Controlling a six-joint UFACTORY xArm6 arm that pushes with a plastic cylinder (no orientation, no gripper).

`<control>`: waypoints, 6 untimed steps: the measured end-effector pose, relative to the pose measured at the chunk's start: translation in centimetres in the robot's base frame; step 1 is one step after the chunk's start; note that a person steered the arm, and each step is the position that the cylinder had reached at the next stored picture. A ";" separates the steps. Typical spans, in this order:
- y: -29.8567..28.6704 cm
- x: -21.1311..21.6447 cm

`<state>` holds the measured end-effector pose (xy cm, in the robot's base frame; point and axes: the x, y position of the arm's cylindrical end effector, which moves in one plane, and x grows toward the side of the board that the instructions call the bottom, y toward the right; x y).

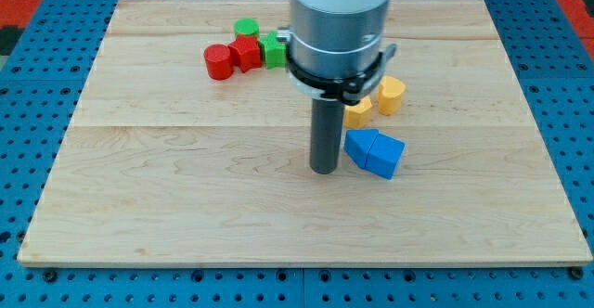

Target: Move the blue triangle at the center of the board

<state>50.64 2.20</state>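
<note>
Blue triangle (362,147) just right of my tip (323,170)

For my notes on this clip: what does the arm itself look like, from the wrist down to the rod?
A wide light-grey cylindrical wrist section fills the view's top. A black clamp ring circles its lower edge. Below it hangs a straight dark-grey rod, ending in my tip. No cables or markings show.

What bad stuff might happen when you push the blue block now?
My tip sits just to the view's left of the blue triangle. A push toward the view's right would likely move it away from the center. It might also bump the yellow blocks close above it, or spin off my tip.
</note>
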 end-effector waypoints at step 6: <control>1.7 2.9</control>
